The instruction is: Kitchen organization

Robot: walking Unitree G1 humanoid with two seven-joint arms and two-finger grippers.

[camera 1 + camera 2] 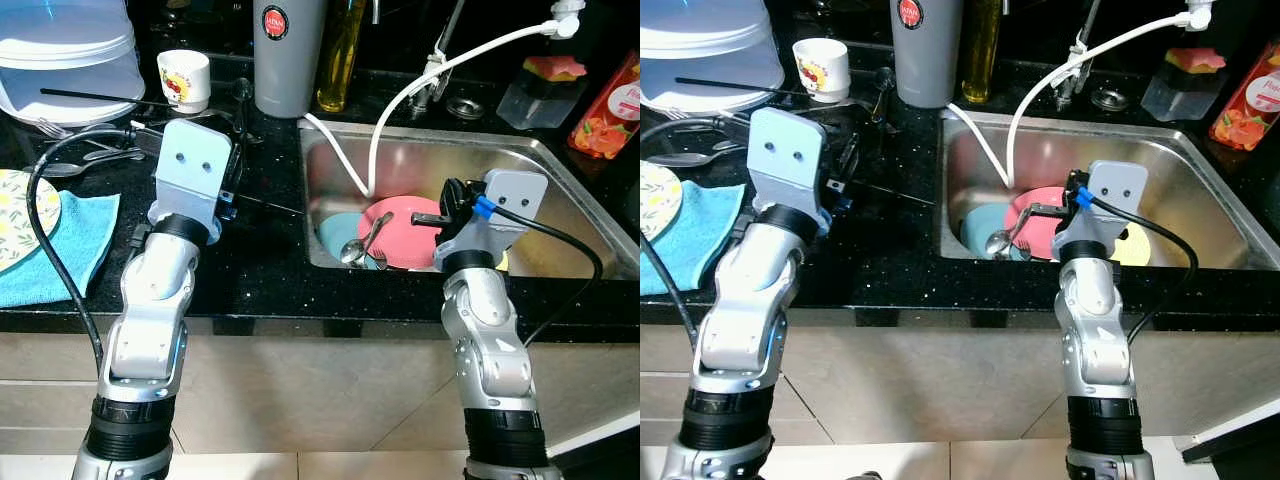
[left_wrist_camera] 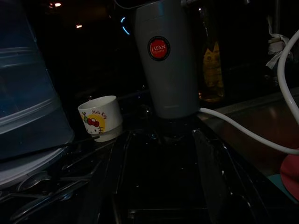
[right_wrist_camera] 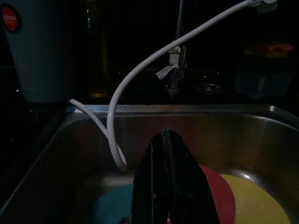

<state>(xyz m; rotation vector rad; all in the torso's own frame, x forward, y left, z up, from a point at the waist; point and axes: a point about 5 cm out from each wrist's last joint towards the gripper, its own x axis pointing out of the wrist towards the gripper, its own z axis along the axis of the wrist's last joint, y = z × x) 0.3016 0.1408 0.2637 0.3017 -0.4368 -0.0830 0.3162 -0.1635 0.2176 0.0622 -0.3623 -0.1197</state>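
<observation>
Your steel sink (image 1: 560, 160) holds a pink plate (image 1: 400, 225) lapping over a teal plate (image 1: 335, 235), with a yellow plate (image 3: 254, 203) beside the pink one. A spoon (image 1: 360, 245) lies across the teal and pink plates, and a white hose (image 1: 400, 100) curves down into the basin from the back.

Your right end effector (image 3: 166, 154) hangs over the plates with its black fingers pressed together, clenched on nothing. Your left end effector (image 1: 232, 160) hovers over the black speckled counter (image 1: 260, 270), left of the sink; you cannot tell whether its fingers are apart.

On the counter behind it stand a small white cartoon mug (image 1: 185, 78), a tall grey flask (image 1: 288, 55) with a red label, and a bottle of yellow oil (image 1: 340, 55). A clear plastic container (image 1: 65, 60) sits at the far left, with loose cutlery (image 1: 90, 150) in front of it and a blue cloth (image 1: 75, 245) under a patterned plate (image 1: 15, 225). A red bottle (image 1: 605, 110) stands right of the sink.
</observation>
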